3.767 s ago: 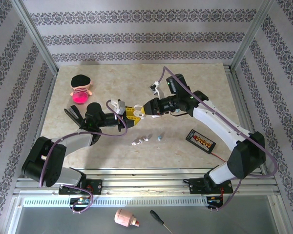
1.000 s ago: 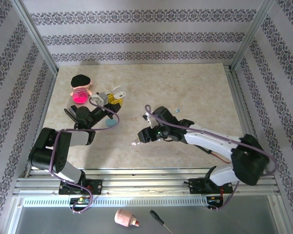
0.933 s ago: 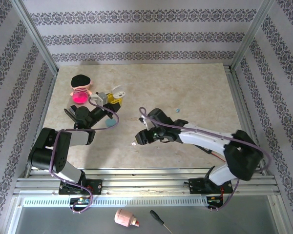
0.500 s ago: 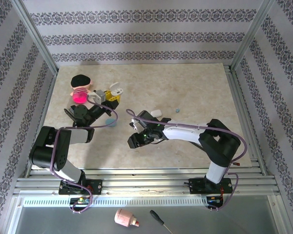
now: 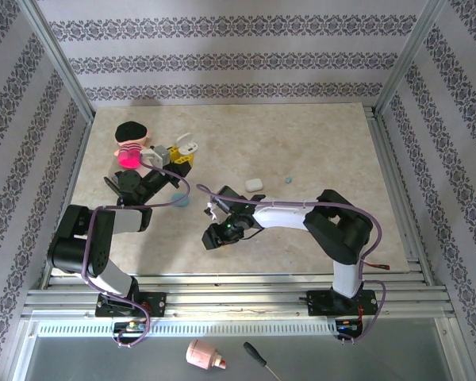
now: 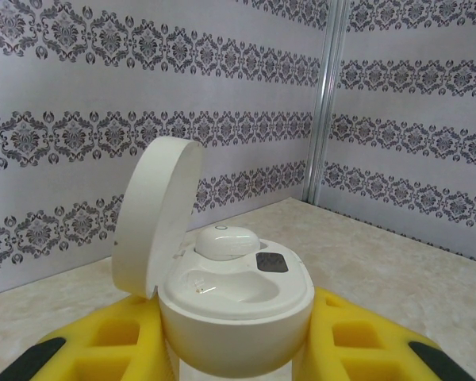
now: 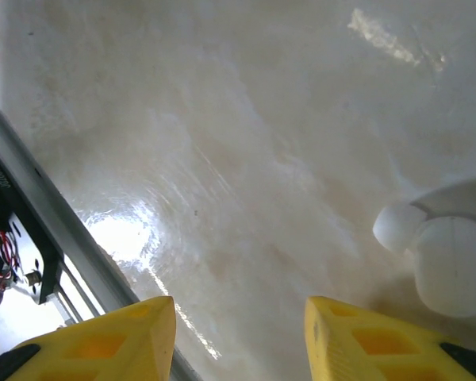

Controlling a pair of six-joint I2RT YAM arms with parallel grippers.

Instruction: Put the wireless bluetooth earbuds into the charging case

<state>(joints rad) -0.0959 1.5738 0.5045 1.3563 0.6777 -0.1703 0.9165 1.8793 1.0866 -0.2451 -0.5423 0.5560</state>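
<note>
Now, left claw point(image 5: 182, 159) grips the open case point(image 6: 238, 309).
Right claw point(image 7: 238, 309) gapes empty; white earbud point(image 7: 444, 266) on bench point(image 7: 222, 159) just beside it.

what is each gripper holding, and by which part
The left gripper clamps the white charging case by its lower body, lid open. The right gripper holds nothing, jaws open beside a white earbud.

Left arm point(image 5: 123, 222): black joint housings, grey link shell, purple cable looping out behind the left claw point(image 5: 182, 153). Right arm point(image 5: 285, 213): white link shells, black joints, matching purple cable running back from the right claw point(image 5: 213, 237). Both claws have yellow plastic fingers point(image 6: 363, 340) with rectangular moulded pockets and black inserts at the outer edges.
</note>
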